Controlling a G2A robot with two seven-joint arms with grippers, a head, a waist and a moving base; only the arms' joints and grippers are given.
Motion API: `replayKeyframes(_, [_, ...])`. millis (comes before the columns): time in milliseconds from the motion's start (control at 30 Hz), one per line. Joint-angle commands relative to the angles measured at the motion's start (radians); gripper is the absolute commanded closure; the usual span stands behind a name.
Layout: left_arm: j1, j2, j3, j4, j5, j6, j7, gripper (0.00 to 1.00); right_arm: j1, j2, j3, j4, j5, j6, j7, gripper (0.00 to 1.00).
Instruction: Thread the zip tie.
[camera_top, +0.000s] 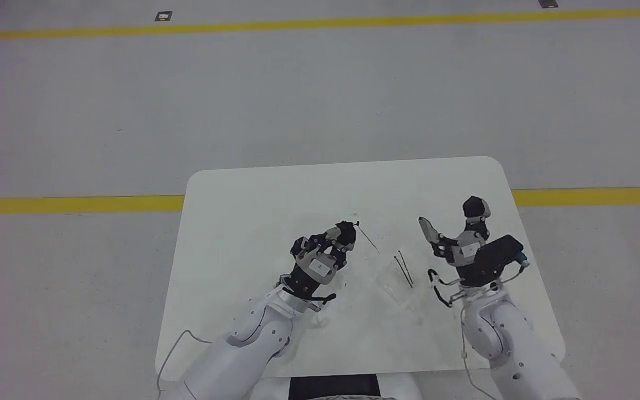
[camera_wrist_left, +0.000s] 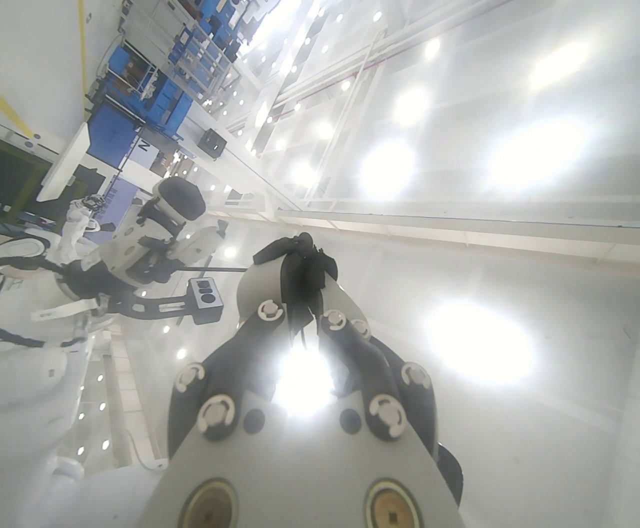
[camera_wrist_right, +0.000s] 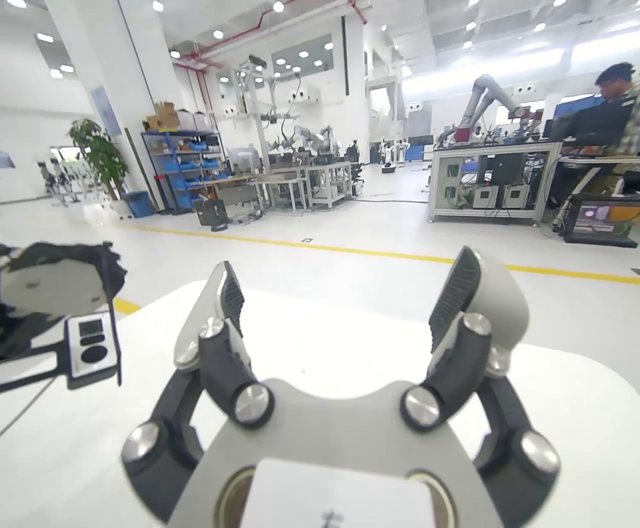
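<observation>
1. Where the worktop (camera_top: 260, 200) lies nearest the robot, a few loose ties (camera_top: 403, 268) rest flat between the two arms. Their long axes run roughly from 11 to 5 o'clock.
2. Farther out, the left gripper (camera_top: 347, 232) is clenched on the zip tie (camera_top: 367, 238). Its thick black end is pinched between the pads. Its thin free tail sticks out toward about 4 o'clock, slanting down over the bare surface and ending short of the loose ties.
3. At about 3 o'clock from the left gripper, and apart from it, the right gripper (camera_top: 452, 218) hangs released. Its jaws are spread wide and hold nothing.
4. The coming move seems to turn on this: the free tail points into the gap between the grippers. Its tip lies at roughly 8 o'clock from the right gripper, which is the nearer free one. My judgement is that the right gripper must come across toward 9 o'clock and line up with the tail's slanted axis to catch it.
5. The surface toward 12 o'clock is bare out to the far edge, which is well apart from both grippers. The worktop's side edge lies near the right arm at 3 o'clock, so there is less room that way.
</observation>
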Motion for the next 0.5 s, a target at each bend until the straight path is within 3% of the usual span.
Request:
replayKeyframes(0, [0.000, 0.000, 0.000, 0.000, 0.000, 0.000, 0.000, 1.00, -0.008, 0.001, 0.024, -0.006, 0.027, -0.022, -0.010, 0.00])
replayKeyframes(200, [0.002, -0.002, 0.003, -0.010, -0.027, 0.017, -0.004, 1.00, -0.017, 0.001, 0.045, -0.013, 0.050, -0.039, -0.023, 0.00])
replayKeyframes(467, [0.020, -0.001, -0.016, -0.045, -0.124, 0.061, -0.168, 1.00, -0.017, 0.001, 0.045, -0.013, 0.050, -0.039, -0.023, 0.00])
